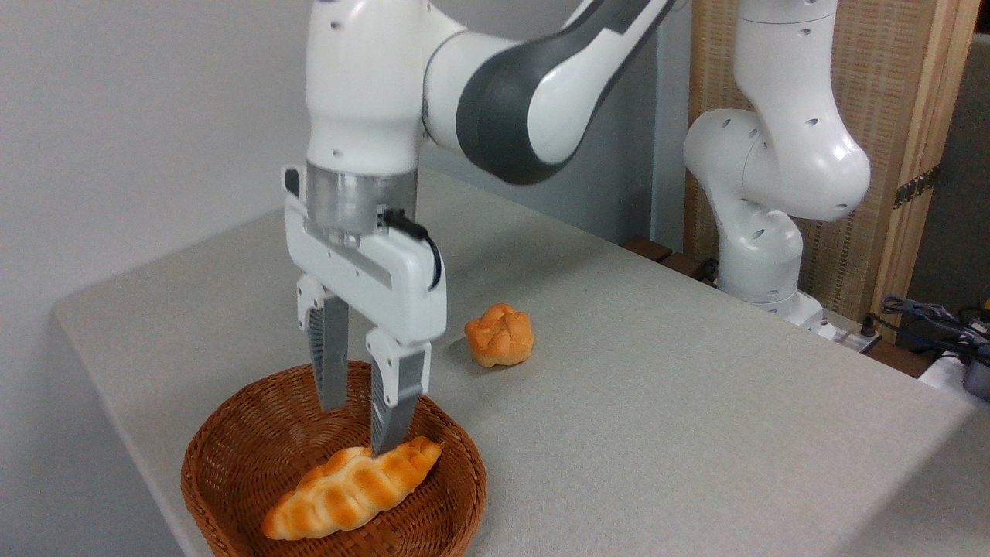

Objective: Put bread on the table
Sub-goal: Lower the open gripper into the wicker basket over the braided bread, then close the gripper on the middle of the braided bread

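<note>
Far left: near corner and left edge of table (657, 402), grey-beige cloth, dropping away just beside basket.

Lower left: basket (232, 456), brown wicker, round, close to table's front-left edge. Inside, bread (352, 487), long braided loaf, golden-brown, lying aslant across the bottom, upper end toward the right rim. Not yet on the table; not yet lifted.

Above basket: gripper (357, 422), pointing straight down, fingers parted with a clear gap. Right finger tip a little above the loaf's upper end, not yet touching; left finger behind, over the basket floor. Nothing held. Judged: at approach or start of grasp, so lift, carry and set-down all left to do.

Centre: roll (500, 334), small, round, orange, knotted, on the cloth just right of the gripper body, well clear of the basket.

Centre to right: broad bare cloth beyond the roll and in front of it, ample room for set-down. Little spare room left of basket.

Far right: arm's base at back edge; cables (928, 313) past the right corner.
</note>
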### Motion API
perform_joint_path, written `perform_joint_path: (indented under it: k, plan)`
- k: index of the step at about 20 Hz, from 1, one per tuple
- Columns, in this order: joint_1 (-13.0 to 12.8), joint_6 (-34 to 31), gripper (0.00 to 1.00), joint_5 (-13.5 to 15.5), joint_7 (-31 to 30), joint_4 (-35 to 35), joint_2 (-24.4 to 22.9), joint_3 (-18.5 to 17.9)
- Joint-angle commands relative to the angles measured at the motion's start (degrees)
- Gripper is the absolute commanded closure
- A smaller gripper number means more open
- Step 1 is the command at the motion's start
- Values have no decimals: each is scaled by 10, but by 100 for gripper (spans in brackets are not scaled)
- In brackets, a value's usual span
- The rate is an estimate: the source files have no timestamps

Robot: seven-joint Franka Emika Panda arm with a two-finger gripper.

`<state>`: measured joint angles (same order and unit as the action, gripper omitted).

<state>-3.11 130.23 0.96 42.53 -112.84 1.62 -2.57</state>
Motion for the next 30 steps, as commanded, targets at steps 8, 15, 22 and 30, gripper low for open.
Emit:
perform_joint_path:
  k: [8,15,22,30]
  plan:
    - [-2,91,0,19,3,-20,58,-10]
    - [-2,88,26,19,6,-24,59,-2]
    - [-2,76,70,21,6,-24,64,-2]
    - [-2,61,72,20,8,-24,63,-2]
